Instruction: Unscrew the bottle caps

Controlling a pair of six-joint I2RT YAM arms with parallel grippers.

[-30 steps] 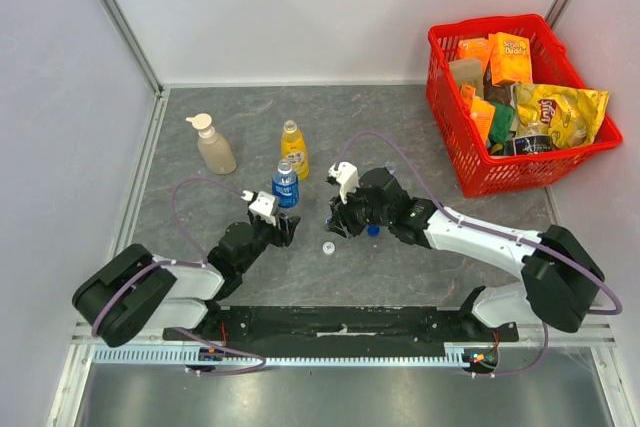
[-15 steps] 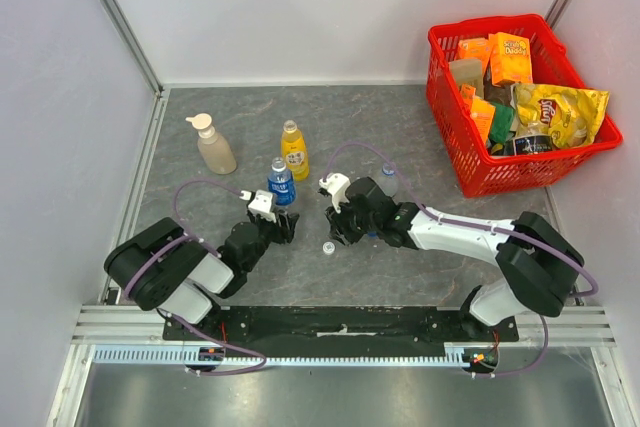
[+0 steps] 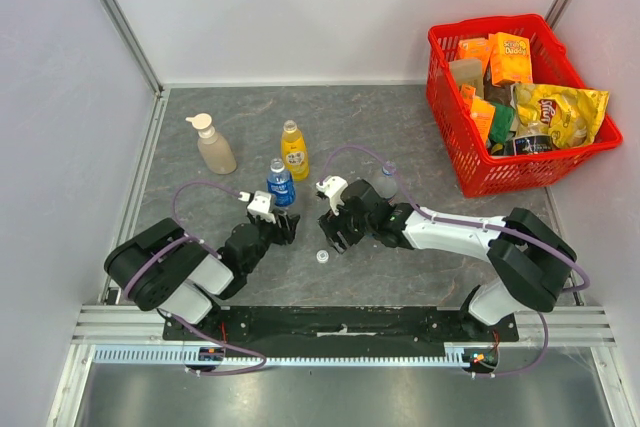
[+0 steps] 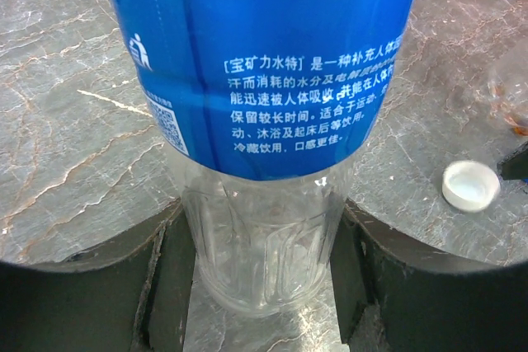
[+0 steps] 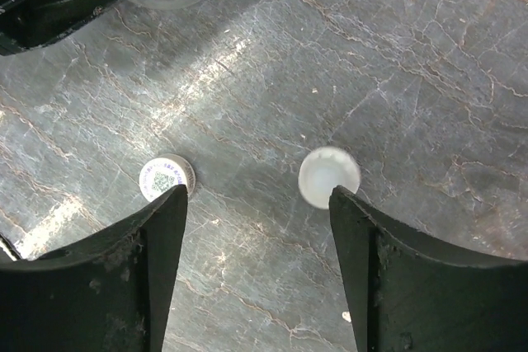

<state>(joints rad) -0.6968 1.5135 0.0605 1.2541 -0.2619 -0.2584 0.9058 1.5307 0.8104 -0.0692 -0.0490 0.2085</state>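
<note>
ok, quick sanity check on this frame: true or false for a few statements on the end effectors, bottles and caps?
1. The left end effector grips the blue-label bottle at its clear lower part. True.
2. The right end effector is shut on a cap. False: it is open and empty; a QR-printed cap and a white cap lie loose beneath it.
3. The juice bottle lies on its side. False: it stands upright, behind the blue-label bottle.
4. The red basket holds snack packs. True.
</note>
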